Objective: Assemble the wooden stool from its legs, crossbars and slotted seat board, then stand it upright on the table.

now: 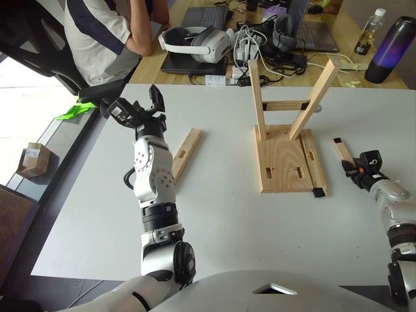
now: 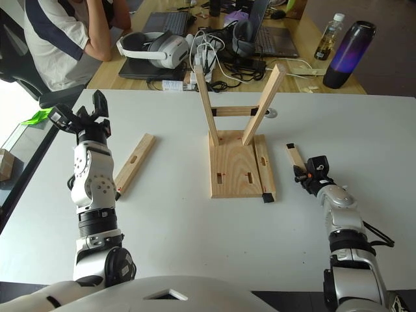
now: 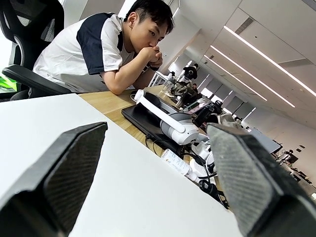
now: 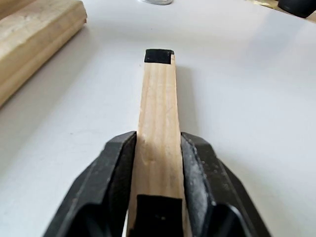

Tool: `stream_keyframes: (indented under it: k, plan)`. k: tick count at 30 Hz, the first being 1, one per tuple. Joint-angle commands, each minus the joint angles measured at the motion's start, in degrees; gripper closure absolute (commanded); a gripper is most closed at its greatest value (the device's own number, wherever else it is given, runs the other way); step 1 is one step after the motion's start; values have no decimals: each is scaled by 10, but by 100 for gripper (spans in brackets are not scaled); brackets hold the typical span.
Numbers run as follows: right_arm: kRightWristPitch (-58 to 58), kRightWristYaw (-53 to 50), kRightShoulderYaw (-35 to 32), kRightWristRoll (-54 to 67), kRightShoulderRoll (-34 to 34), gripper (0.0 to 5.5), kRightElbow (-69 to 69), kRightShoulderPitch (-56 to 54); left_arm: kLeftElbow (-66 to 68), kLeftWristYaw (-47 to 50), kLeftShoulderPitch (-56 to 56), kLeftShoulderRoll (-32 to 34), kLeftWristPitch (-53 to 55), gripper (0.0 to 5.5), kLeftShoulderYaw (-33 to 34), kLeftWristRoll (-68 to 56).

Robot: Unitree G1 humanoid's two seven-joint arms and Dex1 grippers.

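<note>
Right wrist view: right tool [image 4: 157,148] clamps pale, black-tipped crossbar [image 4: 158,98].

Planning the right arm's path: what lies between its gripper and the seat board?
A loose leg lying along the seat board's edge, then bare table up to the right gripper; both eye views show it.

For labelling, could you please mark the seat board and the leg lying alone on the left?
seat board [image 1: 284,159], left eye view, bare middle of its face.
leg [image 1: 186,154], left eye view, middle of its length.
</note>
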Motion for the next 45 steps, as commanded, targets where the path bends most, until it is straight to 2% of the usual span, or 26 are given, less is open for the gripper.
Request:
stream_keyframes:
  k: [1, 6, 9, 13, 16, 22, 30, 45]
  plan:
    - [31, -50, -15, -20, 33, 416, -54, 60, -4, 1, -44, 20, 23, 175, 4, -16]
    - [-42, -137, -90, -15, 33, 420, -186, -58, -33, -47, -153, 62, 73, 175, 5, -89]
    - [-91, -141, -107, 6, 50, 420, -294, -158, -51, -93, -220, 86, 115, 175, -1, -150]
    - [-31, -44, -36, 94, 86, 420, -444, -204, -97, -215, -191, 97, 201, 175, -68, -224]
    - [7, 5, 21, 115, 105, 420, -521, -191, -130, -256, -171, 88, 253, 175, -77, -299]
    - [66, 53, 50, 145, 116, 420, -574, -173, -170, -275, -162, 88, 280, 175, -81, -362]
    - [90, 87, 68, 135, 115, 420, -606, -159, -179, -255, -156, 87, 296, 175, -108, -363]
    - [68, 104, 74, 82, 118, 420, -591, -154, -169, -220, -147, 82, 310, 392, -106, -385]
